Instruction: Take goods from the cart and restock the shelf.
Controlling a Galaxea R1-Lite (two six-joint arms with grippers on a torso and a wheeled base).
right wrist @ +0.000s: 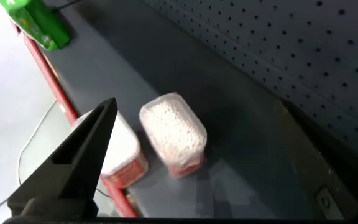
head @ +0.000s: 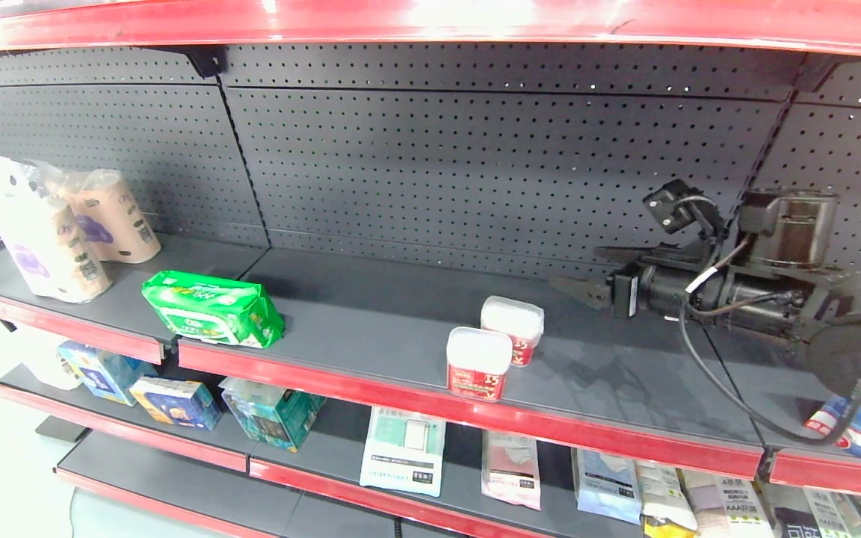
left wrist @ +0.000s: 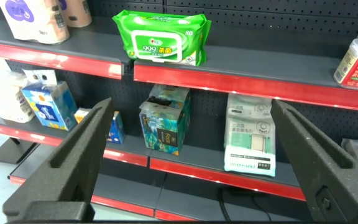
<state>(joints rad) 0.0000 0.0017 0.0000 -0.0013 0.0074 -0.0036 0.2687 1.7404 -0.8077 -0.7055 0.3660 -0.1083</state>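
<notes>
**Three cameras, one shelf**

From the head we look forward and down on the shelf (head: 400, 321) from near. Our left wrist camera faces the shelf fronts about level, from lower down and farther back. Our right wrist camera looks down on the board from close above. All three share the green pack (head: 212, 308) and the two tubs (head: 478, 362).
</notes>
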